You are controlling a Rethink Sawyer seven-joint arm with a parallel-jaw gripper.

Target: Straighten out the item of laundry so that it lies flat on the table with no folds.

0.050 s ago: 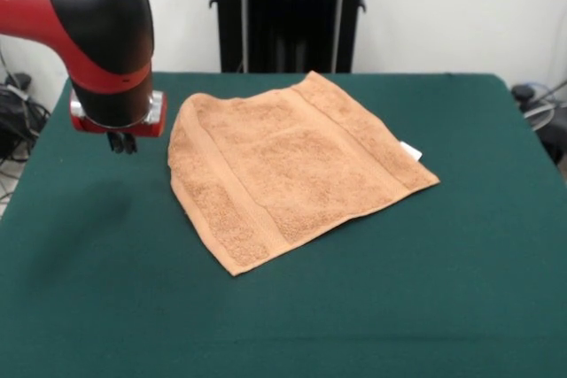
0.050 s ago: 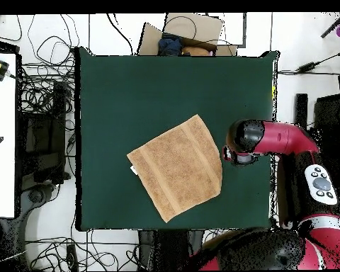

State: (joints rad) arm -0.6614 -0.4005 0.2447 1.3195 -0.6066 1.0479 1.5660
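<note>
Dark green cloth covers the big rectangular counter (image 1: 443, 289), and its near stretch is bare right up to the towel's closest corner. On it lies the small orange-tan terry-cloth towel (image 1: 292, 170), spread open near the middle of the counter and turned at an angle, one corner pointing toward me and the opposite one toward the back. It looks nearly flat — woven border bands run along two opposite sides, a small white tag (image 1: 410, 151) pokes out at the right-hand edge, and the left edge curves and looks slightly rumpled. Just beside that left edge hangs the red and black robot arm (image 1: 97, 24), its bulky wrist pointing down. Beneath it the short dark claw (image 1: 122, 142) hovers above the green cloth, clear of the towel; whether it is released or clenched I cannot tell — only dark stubs show under the wrist.
</note>
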